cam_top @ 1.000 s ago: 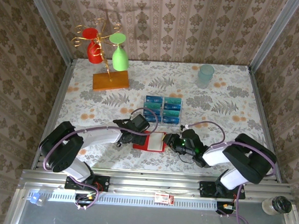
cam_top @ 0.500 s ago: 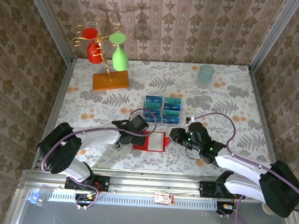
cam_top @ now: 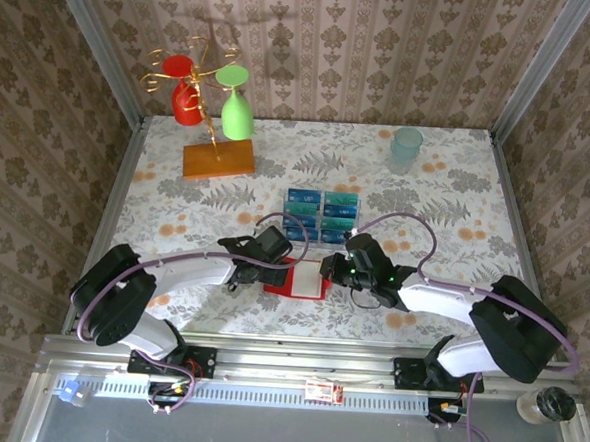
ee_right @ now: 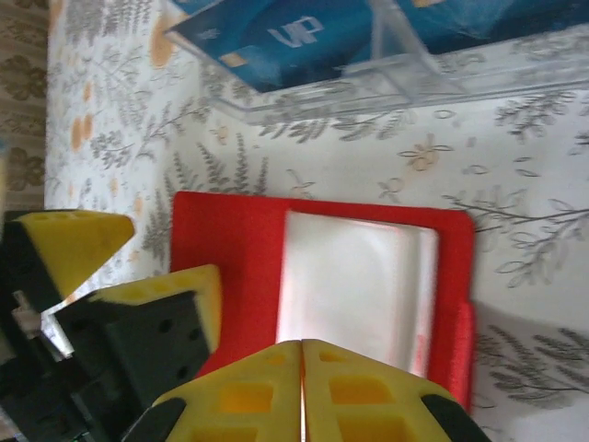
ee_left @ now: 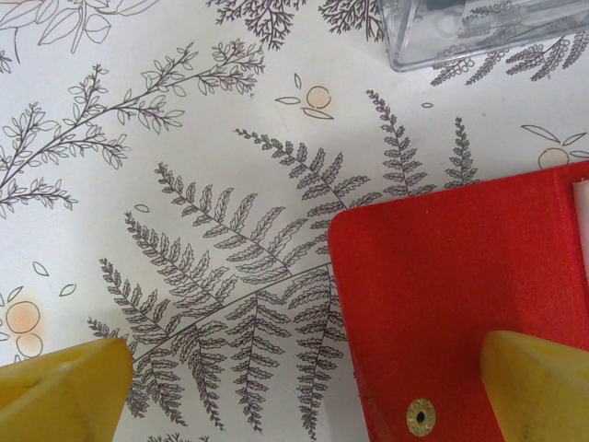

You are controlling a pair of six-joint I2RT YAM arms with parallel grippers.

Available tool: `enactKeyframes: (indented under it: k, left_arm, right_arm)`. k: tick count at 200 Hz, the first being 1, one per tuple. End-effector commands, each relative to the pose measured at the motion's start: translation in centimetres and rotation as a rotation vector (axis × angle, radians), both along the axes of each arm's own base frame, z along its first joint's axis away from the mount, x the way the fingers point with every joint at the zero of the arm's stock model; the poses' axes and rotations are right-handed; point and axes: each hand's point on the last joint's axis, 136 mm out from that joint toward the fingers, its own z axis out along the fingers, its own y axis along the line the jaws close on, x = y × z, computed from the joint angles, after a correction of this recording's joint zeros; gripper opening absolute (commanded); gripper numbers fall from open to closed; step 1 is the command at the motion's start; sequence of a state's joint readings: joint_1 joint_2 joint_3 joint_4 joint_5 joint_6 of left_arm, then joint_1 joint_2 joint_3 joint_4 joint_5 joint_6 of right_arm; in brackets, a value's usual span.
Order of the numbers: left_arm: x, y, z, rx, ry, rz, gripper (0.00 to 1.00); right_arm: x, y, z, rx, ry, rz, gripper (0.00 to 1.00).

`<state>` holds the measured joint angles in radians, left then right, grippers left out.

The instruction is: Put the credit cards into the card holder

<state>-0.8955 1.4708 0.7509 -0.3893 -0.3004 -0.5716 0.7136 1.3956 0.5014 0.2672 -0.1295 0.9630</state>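
While the red card holder [ee_right: 225, 249] lies open and flat on the fern-printed table [cam_top: 165, 223], close to the front edge and between the two arms, both grippers hang low over it from either side. Its clear plastic sleeve [ee_right: 354, 295] faces up, pale and glossy against the red.

The left gripper [ee_left: 304, 391] is spread wide. One yellow fingertip is above the bare cloth and the other is above the holder's left part, so the jaws straddle that corner without clasping it. A small brass snap [ee_left: 421, 417] shows on the red cover just beside the inner fingertip.

The right gripper [ee_right: 302, 368] is clenched, its two yellow tips pressed flat together with nothing seen between them. It sits at the holder's right edge, over the rim of the sleeve; whether it touches the plastic I cannot tell.

The credit cards [cam_top: 321, 215] – blue and teal – stand in rows in a clear rack [ee_left: 479, 37] just behind the holder, with a strip of cloth between rack and holder.

Well apart at the back left, a gold stand [cam_top: 207, 105] on a wooden base carries a red glass and a green glass, and a pale teal cup [cam_top: 407, 148] stands at the back right.
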Motion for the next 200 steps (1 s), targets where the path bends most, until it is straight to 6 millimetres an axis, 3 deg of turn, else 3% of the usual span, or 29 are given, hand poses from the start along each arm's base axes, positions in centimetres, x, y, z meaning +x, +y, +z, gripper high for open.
enactKeyframes:
  k: [1, 74, 169, 200]
  left_arm:
    - [0.0, 0.8, 0.4, 0.009, -0.011, 0.016, 0.98]
    - [0.2, 2.3, 1.0, 0.065, -0.016, 0.028, 0.98]
    - [-0.9, 4.0, -2.7, 0.163, 0.068, 0.074, 0.98]
    - [-0.2, 3.1, -0.9, 0.123, 0.039, 0.068, 0.99]
  right_arm:
    - [0.3, -1.6, -2.1, -0.057, -0.01, -0.034, 0.07]
    - [-0.3, -3.9, -4.4, -0.094, 0.016, -0.085, 0.05]
    - [-0.9, -4.5, -5.3, -0.091, 0.046, -0.109, 0.04]
    - [-1.0, -4.4, -5.2, -0.088, 0.049, -0.105, 0.03]
